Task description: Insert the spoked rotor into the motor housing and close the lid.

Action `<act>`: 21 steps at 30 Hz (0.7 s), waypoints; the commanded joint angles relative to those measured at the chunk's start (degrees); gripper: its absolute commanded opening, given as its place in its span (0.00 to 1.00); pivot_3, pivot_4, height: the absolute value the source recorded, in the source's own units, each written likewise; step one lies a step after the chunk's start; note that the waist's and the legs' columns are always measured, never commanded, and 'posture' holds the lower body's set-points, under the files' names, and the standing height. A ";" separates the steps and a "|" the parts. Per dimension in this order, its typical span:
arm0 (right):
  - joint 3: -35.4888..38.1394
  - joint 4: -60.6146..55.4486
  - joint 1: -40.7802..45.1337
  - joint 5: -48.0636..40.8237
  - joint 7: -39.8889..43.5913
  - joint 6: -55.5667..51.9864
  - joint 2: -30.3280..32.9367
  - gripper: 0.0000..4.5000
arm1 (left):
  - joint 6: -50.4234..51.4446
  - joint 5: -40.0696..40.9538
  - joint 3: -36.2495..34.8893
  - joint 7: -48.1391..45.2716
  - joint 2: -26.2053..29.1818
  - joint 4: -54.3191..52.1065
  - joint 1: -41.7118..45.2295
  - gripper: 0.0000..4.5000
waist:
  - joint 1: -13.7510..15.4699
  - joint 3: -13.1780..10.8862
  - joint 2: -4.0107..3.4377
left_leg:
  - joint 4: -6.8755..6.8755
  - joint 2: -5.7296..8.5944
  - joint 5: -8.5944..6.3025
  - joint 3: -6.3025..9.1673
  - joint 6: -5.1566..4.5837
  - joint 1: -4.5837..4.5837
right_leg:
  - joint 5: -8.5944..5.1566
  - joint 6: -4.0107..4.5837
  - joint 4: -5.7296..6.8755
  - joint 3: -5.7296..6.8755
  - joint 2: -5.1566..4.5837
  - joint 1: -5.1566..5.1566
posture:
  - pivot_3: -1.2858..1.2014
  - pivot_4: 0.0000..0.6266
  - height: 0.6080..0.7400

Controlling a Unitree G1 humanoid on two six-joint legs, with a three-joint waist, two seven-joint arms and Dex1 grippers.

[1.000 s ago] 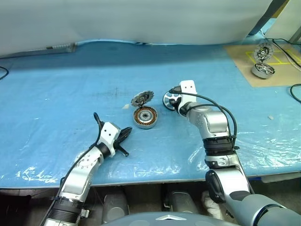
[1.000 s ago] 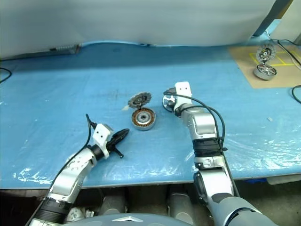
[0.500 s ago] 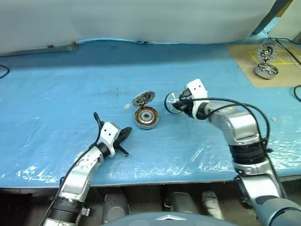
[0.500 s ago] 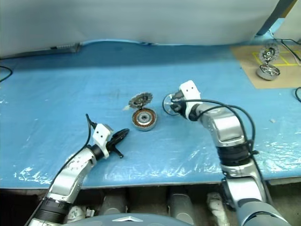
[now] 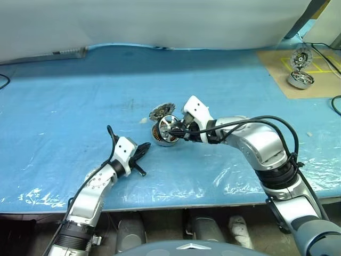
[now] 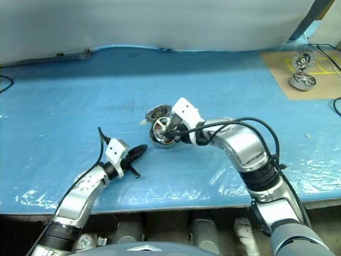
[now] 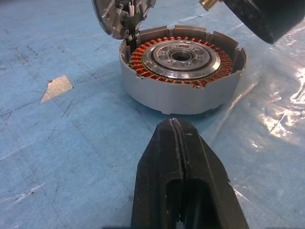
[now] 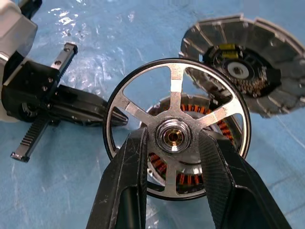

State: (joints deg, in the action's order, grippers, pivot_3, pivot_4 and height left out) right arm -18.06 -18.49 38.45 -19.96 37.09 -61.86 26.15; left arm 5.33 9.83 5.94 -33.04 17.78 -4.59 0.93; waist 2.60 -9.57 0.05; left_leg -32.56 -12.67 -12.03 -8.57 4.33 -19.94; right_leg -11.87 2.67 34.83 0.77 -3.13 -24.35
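Note:
My right gripper [image 8: 174, 138] is shut on the hub of the spoked rotor [image 8: 171, 83], a black-rimmed wheel with silver spokes. It holds the rotor [image 5: 168, 127] tilted just above the motor housing [image 7: 176, 98], whose copper windings [image 8: 188, 179] show through the spokes. The lid [image 5: 161, 110], a grey toothed disc, leans upright at the housing's far rim [image 7: 119, 19]. My left gripper [image 5: 143, 151] is held shut and empty just above the blue sheet, pointing at the housing from the near left, a short gap away.
A blue plastic sheet [image 5: 64, 106] covers the table. At the far right a brown board carries another silver motor drum [image 5: 298, 79] with an upright spoked disc [image 5: 301, 56]. A black cable [image 5: 335, 104] lies at the right edge. A grey cloth wall closes the back.
My right gripper has carried the rotor leftward from the housing's right side to just over it, turning the wrist as it went. The left arm, housing and lid have not moved.

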 commanded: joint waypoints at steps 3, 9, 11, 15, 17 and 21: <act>-1.27 1.18 1.31 1.38 -0.73 2.25 -1.36 0.28 | -1.41 -0.61 -0.27 0.65 0.06 -1.39 -0.21 0.00 | 0.00 0.00 0.00 | -0.01 0.00 0.00 0.00 0.00 0.00 | 0.00 0.00 0.01 0.00 0.00 0.00 | 0.52 0.24 1.00; -2.09 3.66 0.15 2.80 -1.39 3.79 -1.77 0.28 | -1.49 -0.71 -0.28 0.70 0.05 -1.48 -0.46 0.00 | 0.00 0.00 0.00 | 0.00 0.00 0.00 0.00 0.00 -0.01 | 0.00 0.00 0.01 0.00 0.00 0.00 | 0.52 0.24 1.00; -2.07 4.23 -0.14 3.23 -1.63 4.12 -1.76 0.28 | -1.48 -0.69 -0.32 0.66 0.06 -1.42 -0.40 0.00 | 0.01 0.00 0.00 | -0.01 0.00 0.00 0.00 0.00 -0.01 | 0.00 0.00 0.01 0.00 0.00 0.00 | 0.52 0.24 1.00; -2.13 4.59 -0.23 3.78 -1.69 4.39 -1.85 0.28 | -1.52 -0.70 -0.28 0.54 0.09 -1.33 -0.34 0.00 | 0.01 0.00 0.00 | -0.01 0.00 0.00 0.00 0.00 0.00 | 0.00 0.00 0.02 0.00 0.00 0.00 | 0.52 0.24 1.00; -2.19 5.05 -0.20 4.09 -1.89 4.50 -2.09 0.28 | -1.51 -0.71 -0.28 0.49 0.10 -1.24 -0.19 0.00 | 0.00 0.00 0.00 | -0.01 0.00 0.00 0.00 0.00 0.00 | 0.00 0.00 0.01 0.00 0.00 0.00 | 0.52 0.24 1.00; -2.31 5.93 -0.38 4.82 -2.29 4.82 -2.65 0.49 | -1.47 -0.70 -0.35 0.40 0.17 -1.16 0.04 0.00 | 0.00 0.00 0.00 | -0.01 0.00 0.00 0.00 0.00 0.00 | 0.00 0.00 0.02 0.00 0.00 0.00 | 0.52 0.24 1.00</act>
State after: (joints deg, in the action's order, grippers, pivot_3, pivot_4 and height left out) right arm -20.58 -11.88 38.02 -15.37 34.85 -58.08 23.88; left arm 4.90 8.94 5.94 -32.47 17.77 -4.59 0.59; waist 2.60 -9.57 0.05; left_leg -32.57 -12.67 -12.03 -8.57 4.33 -19.95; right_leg -11.87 2.67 34.85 0.77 -3.13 -24.35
